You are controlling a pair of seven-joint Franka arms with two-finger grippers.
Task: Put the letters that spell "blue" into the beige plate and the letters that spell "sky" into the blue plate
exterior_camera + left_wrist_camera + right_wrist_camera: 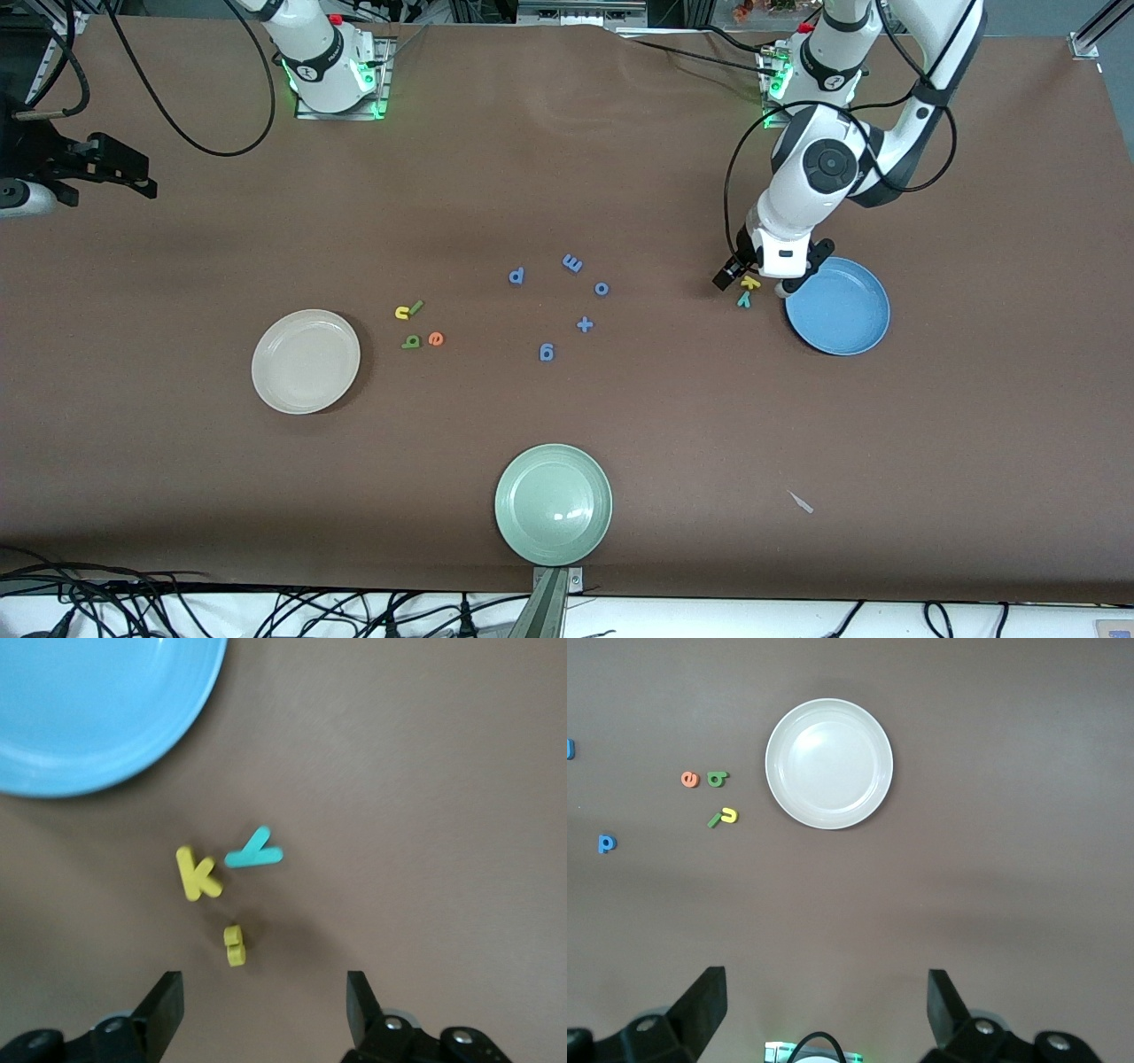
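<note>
From the front camera, the left gripper is hanging low over the table just beside the blue plate, on the plate's side toward the right arm's end. The yellow k and teal y are lying directly under it, with the y nearer the camera; the yellow s is hidden beneath the hand here. The four letters for "blue", the yellow u, green l, green b and orange e, are sitting in a cluster beside the beige plate. Both plates are holding nothing yet. The right arm is waiting, parked high.

From the left wrist, the two fingers are standing spread with nothing between them. The yellow s is lying closest ahead of the fingertips, roughly centred in the gap; the k and y are lying just past it, with the blue plate's rim further ahead. The s looks like the target. To do this well, the arm should be descending straight down with the s centred, so that closing is catching only the s and not nudging the k.

From the right wrist, the right gripper is hovering high, with the beige plate well ahead of it, its fingers wide apart and empty.
</note>
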